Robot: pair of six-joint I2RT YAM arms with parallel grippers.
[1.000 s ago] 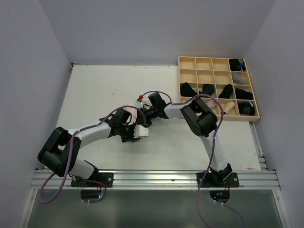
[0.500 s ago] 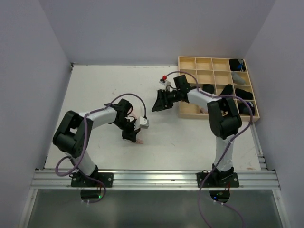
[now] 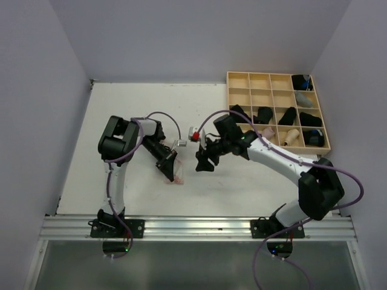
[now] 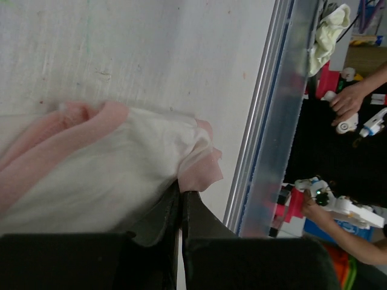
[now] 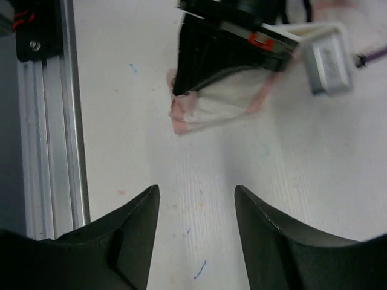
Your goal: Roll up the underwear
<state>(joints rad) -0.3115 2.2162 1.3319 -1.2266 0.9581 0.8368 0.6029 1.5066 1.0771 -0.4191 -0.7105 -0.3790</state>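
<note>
Briefs of whitish cloth with pink edging [image 4: 115,163] are being pinched at one pink-edged corner by the left fingers [image 4: 202,232]. The fingers are being pressed together, with only fabric at their tips. The garment is lying bunched on the white desk [image 3: 133,115]. Pink bands are being shown along one side and at the pinched corner.

Top view: the briefs [image 3: 176,176] are being held left of the desk's centre, just under the left fingers [image 3: 169,164]. They are lying mostly beside and behind those fingers, apart from the aluminium rail [image 3: 199,225] at the near edge.

Right fingers [image 5: 136,235] are being held spread, with nothing between them. They are being pointed at bare desk near the briefs and are not touching the cloth. In the right wrist view the briefs are being partly covered by the black left fingers, with one crumpled pink-edged end sticking out towards the rail. From above, the right fingers [image 3: 204,162] are being held just beside the left ones, to their right, with a gap between.

Pale wooden grid tray [image 3: 260,89] is resting at the desk's far right corner, well apart from the briefs. Several of its compartments are being filled by black cloth rolls [image 3: 288,116]. Three more are being filled by paler rolls [image 3: 292,136].
</note>
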